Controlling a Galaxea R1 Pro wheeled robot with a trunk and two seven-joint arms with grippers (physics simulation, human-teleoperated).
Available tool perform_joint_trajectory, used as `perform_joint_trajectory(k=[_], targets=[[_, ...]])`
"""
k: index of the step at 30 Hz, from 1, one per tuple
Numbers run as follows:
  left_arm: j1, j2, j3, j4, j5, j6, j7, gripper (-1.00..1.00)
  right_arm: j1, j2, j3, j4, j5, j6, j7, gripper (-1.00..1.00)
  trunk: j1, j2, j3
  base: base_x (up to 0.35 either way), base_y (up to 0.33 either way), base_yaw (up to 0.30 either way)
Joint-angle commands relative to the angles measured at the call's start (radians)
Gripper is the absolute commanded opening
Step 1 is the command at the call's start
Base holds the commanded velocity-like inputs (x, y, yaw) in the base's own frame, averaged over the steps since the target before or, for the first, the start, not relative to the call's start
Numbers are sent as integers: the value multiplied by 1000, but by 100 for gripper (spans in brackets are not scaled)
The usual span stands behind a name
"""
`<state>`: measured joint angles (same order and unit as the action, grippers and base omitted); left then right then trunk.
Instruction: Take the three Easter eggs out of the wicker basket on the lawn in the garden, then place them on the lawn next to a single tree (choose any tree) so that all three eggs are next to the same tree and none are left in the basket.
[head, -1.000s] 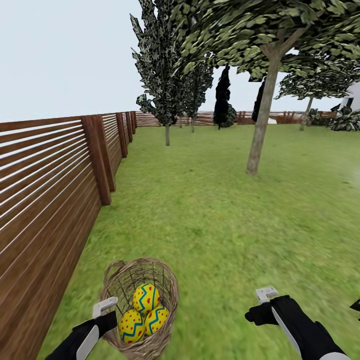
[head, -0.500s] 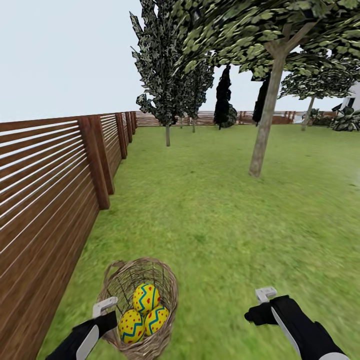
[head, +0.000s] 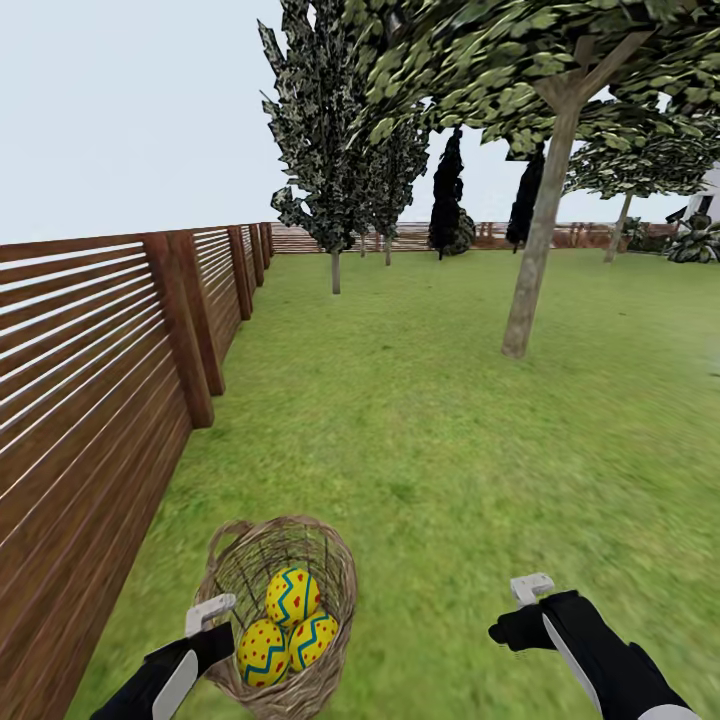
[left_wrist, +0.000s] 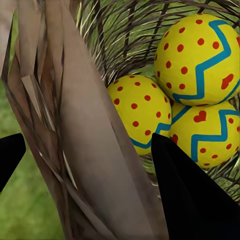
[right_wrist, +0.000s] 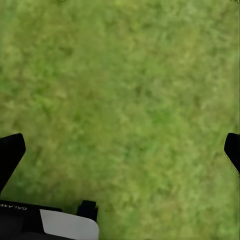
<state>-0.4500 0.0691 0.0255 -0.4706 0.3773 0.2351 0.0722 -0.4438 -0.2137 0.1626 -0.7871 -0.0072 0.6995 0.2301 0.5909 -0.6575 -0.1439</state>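
Left gripper (left_wrist: 85, 150): fingers pinching rim wall of brown woven wicker basket (head: 330, 570), apparently carrying three yellow zigzag-banded Easter eggs (head: 288, 622) inside toward grey-brown tree trunk (head: 535, 265) ahead.

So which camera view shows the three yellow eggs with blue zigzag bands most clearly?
The left wrist view: the three yellow eggs appear close up inside the brown wicker basket, dots visible. The head view shows them small; the right wrist view shows grass.
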Motion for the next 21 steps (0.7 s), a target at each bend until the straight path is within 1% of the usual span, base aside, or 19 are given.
perform_joint_trajectory(k=[1,21], targets=[[-1,0,1,-3,11,6,4,-100,-1,-1,3,-1,0,5,2,100,1,-1,-2,339,0,0],[-1,0,1,-3,11,6,4,-100,-1,5,5,0,1,5,2,100,1,-1,-2,339,0,0]])
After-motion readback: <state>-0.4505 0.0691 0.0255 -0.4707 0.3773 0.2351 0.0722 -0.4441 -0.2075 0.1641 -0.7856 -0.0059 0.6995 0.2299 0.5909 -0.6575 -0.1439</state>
